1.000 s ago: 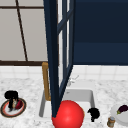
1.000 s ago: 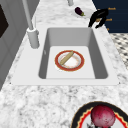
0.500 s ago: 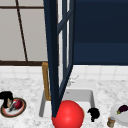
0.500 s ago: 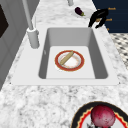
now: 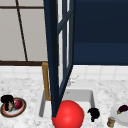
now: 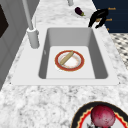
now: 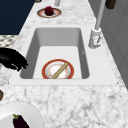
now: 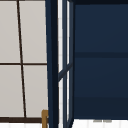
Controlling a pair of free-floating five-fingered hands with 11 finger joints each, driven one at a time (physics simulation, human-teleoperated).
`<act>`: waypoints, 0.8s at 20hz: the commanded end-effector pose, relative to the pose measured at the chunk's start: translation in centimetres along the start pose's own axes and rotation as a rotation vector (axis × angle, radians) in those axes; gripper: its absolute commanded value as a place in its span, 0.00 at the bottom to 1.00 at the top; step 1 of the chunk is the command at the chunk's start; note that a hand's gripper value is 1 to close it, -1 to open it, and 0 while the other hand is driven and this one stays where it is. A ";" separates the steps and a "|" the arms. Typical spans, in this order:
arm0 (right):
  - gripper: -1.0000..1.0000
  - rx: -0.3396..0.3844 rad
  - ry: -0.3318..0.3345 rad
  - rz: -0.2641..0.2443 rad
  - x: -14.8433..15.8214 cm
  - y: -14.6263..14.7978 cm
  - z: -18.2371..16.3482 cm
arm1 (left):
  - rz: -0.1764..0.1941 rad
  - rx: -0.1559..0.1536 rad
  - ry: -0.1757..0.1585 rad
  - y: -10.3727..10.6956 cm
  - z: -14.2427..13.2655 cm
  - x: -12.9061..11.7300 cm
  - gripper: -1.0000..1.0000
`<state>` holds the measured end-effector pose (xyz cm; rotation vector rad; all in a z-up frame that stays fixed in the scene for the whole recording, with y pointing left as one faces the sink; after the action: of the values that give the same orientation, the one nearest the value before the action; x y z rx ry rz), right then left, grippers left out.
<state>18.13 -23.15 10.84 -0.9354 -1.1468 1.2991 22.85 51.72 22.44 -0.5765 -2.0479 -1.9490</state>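
Note:
My right hand (image 5: 93,113) hovers over the sink's front right corner, fingers relaxed and hanging down, holding nothing. It is the hand in the left side view (image 6: 98,17) and in the right side view (image 7: 12,60), off the counter's front edge. My left hand (image 5: 7,100) is above a dark-rimmed plate (image 5: 21,111) with a red fruit (image 5: 17,103) on the left counter. In the sink (image 6: 100,65) lies a red-rimmed plate (image 6: 69,60) with a tan stick (image 6: 66,57) across it. A big red ball (image 5: 68,115) shows before the sink.
An open dark blue cabinet door (image 5: 53,62) hangs over the sink's middle. A white plate (image 5: 117,117) with an eggplant (image 5: 123,108) and a small jar (image 5: 110,122) sit on the right counter. The faucet (image 6: 32,35) stands at the back, and the cabinet door's handle shows to its left.

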 end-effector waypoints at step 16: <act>0.50 0.000 0.000 0.000 0.0 0.0 0.0 | 0.038 -0.007 0.027 -5.8 6.5 -9.7 0.00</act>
<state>18.13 -23.15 10.84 -0.9354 -1.1468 1.2991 28.61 57.14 12.76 -0.5872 -2.0015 -1.9337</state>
